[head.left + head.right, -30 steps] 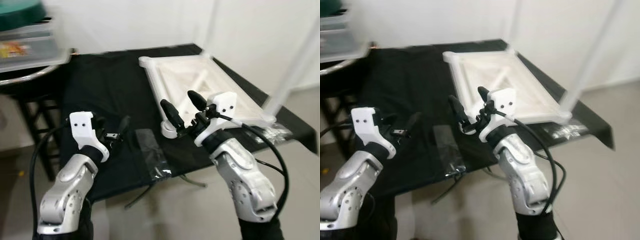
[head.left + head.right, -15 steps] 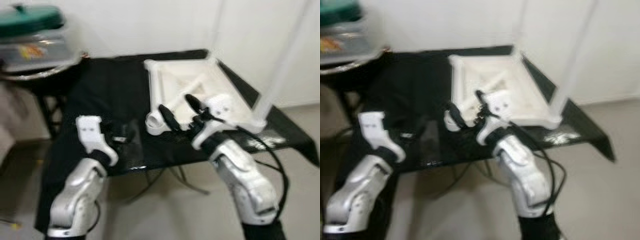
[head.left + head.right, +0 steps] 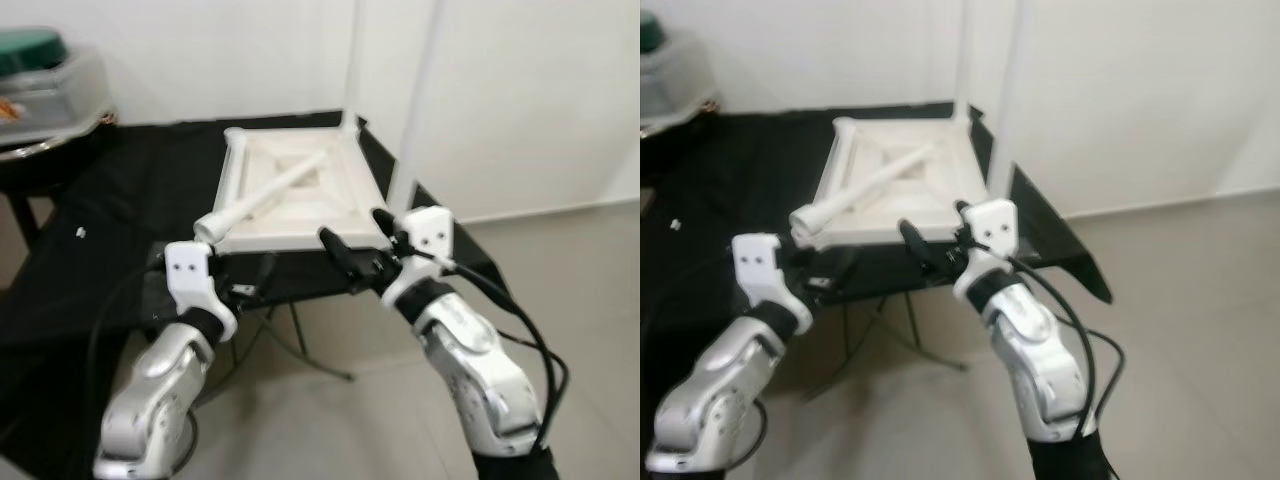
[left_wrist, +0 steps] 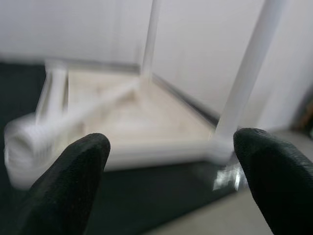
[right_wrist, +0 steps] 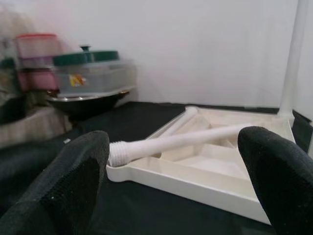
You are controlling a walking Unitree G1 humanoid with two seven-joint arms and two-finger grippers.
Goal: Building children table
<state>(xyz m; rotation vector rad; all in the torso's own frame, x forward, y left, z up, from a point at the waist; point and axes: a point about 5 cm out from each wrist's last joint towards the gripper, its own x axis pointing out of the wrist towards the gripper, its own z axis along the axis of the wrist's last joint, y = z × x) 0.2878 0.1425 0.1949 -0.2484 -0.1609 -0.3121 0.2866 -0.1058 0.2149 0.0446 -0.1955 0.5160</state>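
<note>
A white children's table top [image 3: 228,175] lies upside down on a black-covered table [image 3: 110,210]. Two white legs stand upright in its corners, one at the far corner [image 3: 352,60] and one at the near right corner [image 3: 418,110]. A loose threaded leg [image 3: 270,190] lies slantwise across the top, its screw end [image 5: 122,149] over the near left corner. My right gripper [image 3: 352,230] hangs open and empty just in front of the top's near edge. Lower and to the left, my left gripper [image 4: 171,166] is open and empty by the black cloth's front edge.
Food containers with a green lid [image 5: 85,68] stand on a side stand at the far left. Metal stand legs [image 3: 300,340] show under the table. Grey tiled floor [image 3: 570,270] spreads to the right, with a white wall [image 3: 530,90] behind.
The camera has moved, so the table top now sits farther off and more to the left. Both grippers stay open and empty. The right gripper is no longer over the top's near corner.
</note>
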